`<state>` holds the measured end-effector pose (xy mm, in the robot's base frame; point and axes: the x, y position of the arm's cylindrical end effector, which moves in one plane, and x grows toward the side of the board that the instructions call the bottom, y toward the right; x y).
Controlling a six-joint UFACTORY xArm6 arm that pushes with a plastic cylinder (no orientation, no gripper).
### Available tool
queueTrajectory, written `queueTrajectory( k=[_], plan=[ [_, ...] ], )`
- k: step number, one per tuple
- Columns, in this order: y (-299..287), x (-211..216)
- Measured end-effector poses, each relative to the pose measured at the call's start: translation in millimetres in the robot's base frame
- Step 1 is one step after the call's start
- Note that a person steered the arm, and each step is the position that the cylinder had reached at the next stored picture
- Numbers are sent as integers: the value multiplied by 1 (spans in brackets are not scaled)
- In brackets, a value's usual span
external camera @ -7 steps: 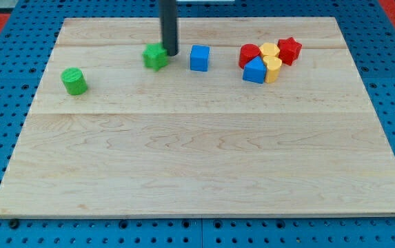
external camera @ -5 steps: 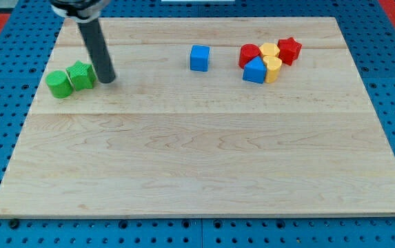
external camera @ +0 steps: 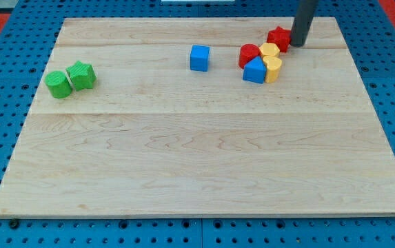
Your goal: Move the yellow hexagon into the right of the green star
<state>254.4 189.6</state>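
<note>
Tabletop [external camera: 204,172] is bare along its near edge. At the left edge, the green star [external camera: 81,74] is seen touching a green cylinder [external camera: 57,84]. Toward the far right corner, the yellow hexagon [external camera: 269,50] is wedged among red, blue and yellow blocks. Tool: a jawless rod, tip [external camera: 298,43] touching the red star [external camera: 278,38]. Hexagon is judged light, rigid, easily slid; contact is advised on its right face.

The wooden board [external camera: 204,172] (pale planks) carries green blocks [external camera: 70,80], a blue cube [external camera: 199,58] and a mixed cluster [external camera: 265,56].
</note>
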Motion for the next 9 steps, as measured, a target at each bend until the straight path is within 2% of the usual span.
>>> queueTrajectory(
  k=[1, 2, 5, 6, 7, 8, 9],
  plan=[
    [-40, -10],
    [-53, 7],
    [-36, 135],
    [-111, 134],
    [-102, 134],
    [-99, 115],
    [-167, 100]
  ],
)
